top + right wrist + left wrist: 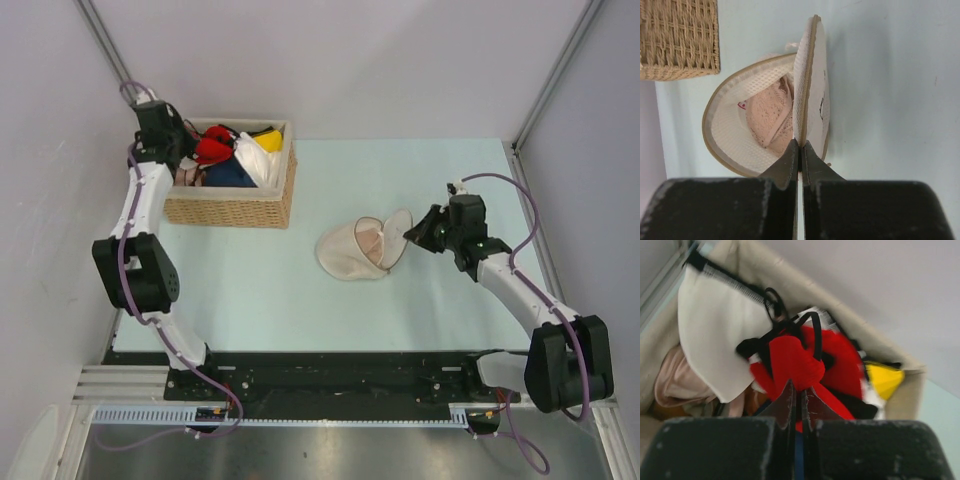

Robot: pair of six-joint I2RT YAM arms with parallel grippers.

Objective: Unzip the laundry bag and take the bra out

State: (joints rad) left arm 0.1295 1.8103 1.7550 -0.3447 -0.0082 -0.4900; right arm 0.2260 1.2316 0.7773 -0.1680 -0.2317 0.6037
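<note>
Firstly, table: pale green top, both arms reaching out over it from the near edge.
Wicker basket: rectangular, at the far left, heaped with a white garment, something yellow and dark blue cloth.
Laundry bag: unzipped, lying near the table's middle, its round face stood up on edge like a lid; a pale pink lacy piece shows inside.
Bra: red, bunched, dark straps looped over it, at the basket's far-left end, out of the bag and well apart from it.
Left gripper: fingers together, tips against the red fabric, apparently pinching a fold.
Right gripper: fingers together on the rim of the raised face, propping it open.
Key relation: the bra lies straight ahead of the left fingertips, over the basket, too bunched to show a long axis. The left arm is on it, the right arm far across the table. Letting go there looks like the step that is left.
</note>
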